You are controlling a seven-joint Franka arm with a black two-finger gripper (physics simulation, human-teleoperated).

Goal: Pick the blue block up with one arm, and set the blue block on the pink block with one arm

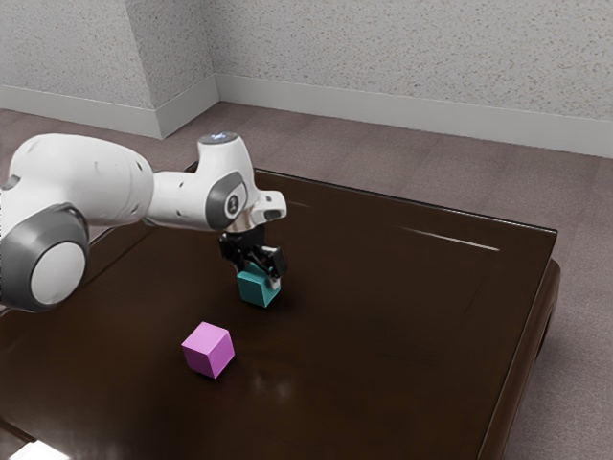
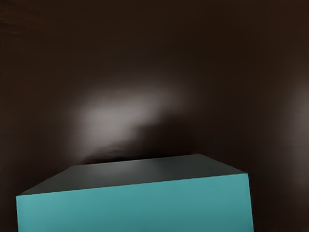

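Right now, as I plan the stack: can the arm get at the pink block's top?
Probably yes. The pink block stands alone on the table, top bare, close to the pincer shut on the blue block; nothing lies between them.

Item 1: blue block (image 2: 135, 205), teal in tone, lit top face and dark side face, close beneath the jaws.
Item 2: table (image 2: 251, 67), dark brown, glossy, lying beyond the jaws; pale reflection (image 2: 120, 113) ahead of the block.
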